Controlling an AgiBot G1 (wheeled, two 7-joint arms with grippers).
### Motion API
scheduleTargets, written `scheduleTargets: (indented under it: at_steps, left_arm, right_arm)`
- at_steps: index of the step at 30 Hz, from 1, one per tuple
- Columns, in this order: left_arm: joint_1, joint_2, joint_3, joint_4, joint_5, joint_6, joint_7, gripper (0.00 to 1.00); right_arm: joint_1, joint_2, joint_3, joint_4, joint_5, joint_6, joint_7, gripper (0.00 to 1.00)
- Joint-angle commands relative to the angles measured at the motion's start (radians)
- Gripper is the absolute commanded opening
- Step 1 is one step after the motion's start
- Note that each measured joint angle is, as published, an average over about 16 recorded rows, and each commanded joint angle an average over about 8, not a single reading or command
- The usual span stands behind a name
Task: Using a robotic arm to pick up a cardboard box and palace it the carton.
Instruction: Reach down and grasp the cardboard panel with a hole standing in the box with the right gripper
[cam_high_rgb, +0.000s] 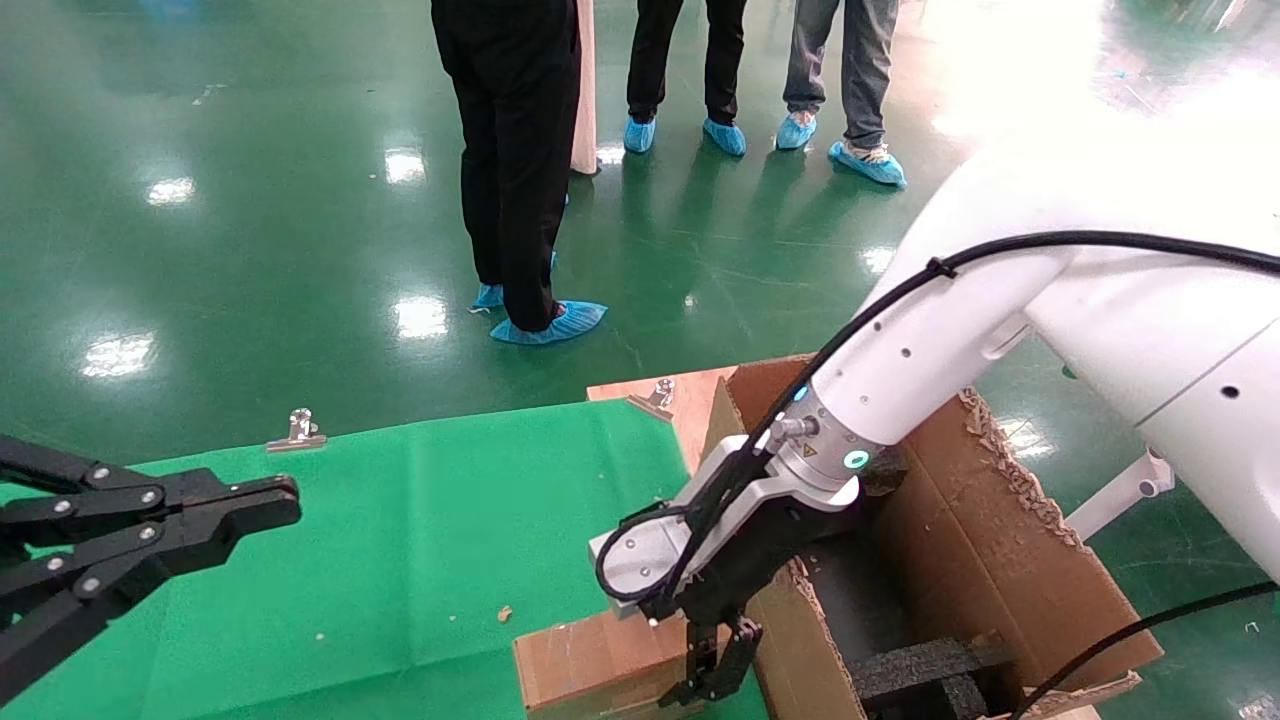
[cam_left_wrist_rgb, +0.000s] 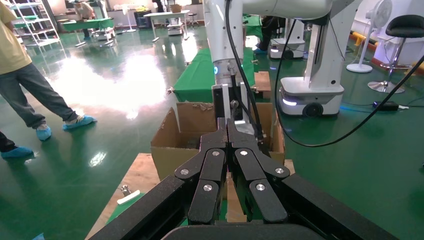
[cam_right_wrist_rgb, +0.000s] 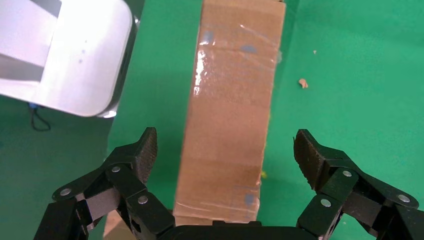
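The cardboard box (cam_high_rgb: 592, 668), small, brown and taped, lies on the green cloth at the table's near edge, just left of the carton (cam_high_rgb: 1000, 545). My right gripper (cam_high_rgb: 716, 662) hangs over the box's end nearest the carton. In the right wrist view the right gripper (cam_right_wrist_rgb: 225, 150) is open, with the cardboard box (cam_right_wrist_rgb: 232, 110) between its wide-spread pads, which are clear of both its sides. The carton has ragged flaps and black foam (cam_high_rgb: 925, 665) inside. My left gripper (cam_high_rgb: 285, 503) is shut and empty, parked over the cloth at the left; the left gripper (cam_left_wrist_rgb: 227, 126) points toward the carton (cam_left_wrist_rgb: 172, 145).
Three people in blue shoe covers (cam_high_rgb: 548, 322) stand on the green floor beyond the table. Metal clips (cam_high_rgb: 298, 430) hold the green cloth (cam_high_rgb: 420, 530) to a wooden board (cam_high_rgb: 690, 395). Another robot base (cam_left_wrist_rgb: 310, 95) stands behind the carton.
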Motion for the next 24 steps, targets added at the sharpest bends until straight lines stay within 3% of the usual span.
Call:
scheduleTargets:
  at_steps: [1, 3, 4, 11, 24]
  left_arm:
    - [0.000, 0.000, 0.000, 0.000, 0.000, 0.000, 0.000, 0.79]
    - [0.000, 0.000, 0.000, 0.000, 0.000, 0.000, 0.000, 1.00]
    - [0.000, 0.000, 0.000, 0.000, 0.000, 0.000, 0.000, 1.00]
    - [0.000, 0.000, 0.000, 0.000, 0.000, 0.000, 0.000, 1.00]
    - [0.000, 0.000, 0.000, 0.000, 0.000, 0.000, 0.000, 1.00]
  right_arm:
    - [0.009, -0.013, -0.019, -0.011, -0.006, 0.002, -0.012, 1.00]
    - [0.015, -0.019, -0.028, -0.016, -0.008, 0.003, -0.018, 1.00]
    - [0.017, -0.020, -0.031, -0.018, -0.009, 0.003, -0.019, 0.90]
    - [0.018, -0.020, -0.031, -0.018, -0.010, 0.004, -0.020, 0.03]
    - [0.010, -0.015, -0.020, -0.012, -0.006, 0.003, -0.016, 0.00]
